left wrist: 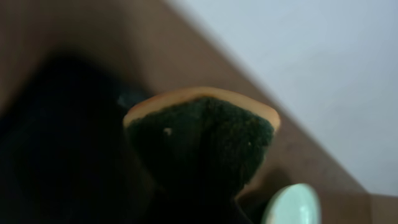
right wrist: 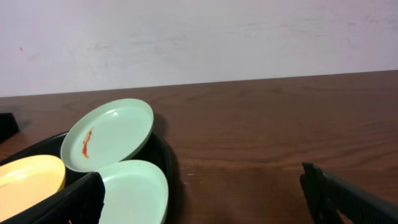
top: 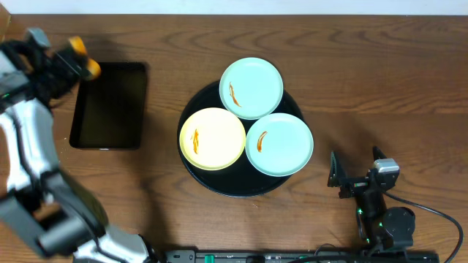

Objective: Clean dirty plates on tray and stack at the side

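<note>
The round black tray (top: 232,187) in the middle of the table holds three plates, each with an orange smear. They are a mint plate (top: 251,88) at the back, a yellow plate (top: 212,139) at the left and a mint plate (top: 279,143) at the right. My left gripper (top: 72,60) is at the far left, shut on a sponge (top: 85,61). The left wrist view shows the sponge's dark green face and orange edge (left wrist: 202,134). My right gripper (top: 355,174) is open and empty, right of the tray. Its view shows both mint plates (right wrist: 109,134) (right wrist: 134,190) and the yellow plate (right wrist: 31,180).
A rectangular black tray (top: 110,106) lies at the left, just beside the held sponge. Bare wooden table (right wrist: 261,137) spreads right of the round tray. The right arm's cable (top: 439,212) trails at the lower right.
</note>
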Controlling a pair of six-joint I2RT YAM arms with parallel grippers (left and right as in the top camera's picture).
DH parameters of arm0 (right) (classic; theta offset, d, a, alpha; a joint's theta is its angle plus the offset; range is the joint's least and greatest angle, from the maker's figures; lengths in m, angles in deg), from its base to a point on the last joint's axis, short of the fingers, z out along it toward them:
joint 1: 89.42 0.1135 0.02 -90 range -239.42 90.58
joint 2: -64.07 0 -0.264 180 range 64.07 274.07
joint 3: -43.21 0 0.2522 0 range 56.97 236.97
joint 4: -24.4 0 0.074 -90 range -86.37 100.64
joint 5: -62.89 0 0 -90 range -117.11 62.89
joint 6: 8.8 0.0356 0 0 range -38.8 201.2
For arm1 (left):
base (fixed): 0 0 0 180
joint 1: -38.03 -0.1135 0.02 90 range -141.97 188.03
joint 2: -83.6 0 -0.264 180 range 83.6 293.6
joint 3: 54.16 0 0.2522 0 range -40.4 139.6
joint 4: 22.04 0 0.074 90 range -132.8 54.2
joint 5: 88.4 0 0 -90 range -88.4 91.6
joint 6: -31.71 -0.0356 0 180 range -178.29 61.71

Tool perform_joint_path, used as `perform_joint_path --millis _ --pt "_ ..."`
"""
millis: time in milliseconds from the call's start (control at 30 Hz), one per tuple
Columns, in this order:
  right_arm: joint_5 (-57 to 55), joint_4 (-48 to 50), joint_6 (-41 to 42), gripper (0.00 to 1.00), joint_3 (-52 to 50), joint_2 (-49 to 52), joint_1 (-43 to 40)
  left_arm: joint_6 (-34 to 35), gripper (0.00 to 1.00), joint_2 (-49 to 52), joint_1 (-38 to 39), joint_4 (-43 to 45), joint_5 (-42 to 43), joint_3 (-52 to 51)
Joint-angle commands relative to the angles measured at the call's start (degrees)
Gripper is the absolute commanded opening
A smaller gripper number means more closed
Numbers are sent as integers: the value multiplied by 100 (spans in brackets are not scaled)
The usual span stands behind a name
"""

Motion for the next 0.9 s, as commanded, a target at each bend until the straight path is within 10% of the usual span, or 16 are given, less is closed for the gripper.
perform_joint_path --millis 0,533,867 --pt "26 -22 83 99 -9 -4 -35 -205 7 815 0 -66 293 -111" --pt "26 -22 83 99 -9 -4 -35 -42 7 -868 -50 433 555 81" --pt "26 -22 83 99 -9 -4 -35 -341 7 251 140 -96 -903 -247"
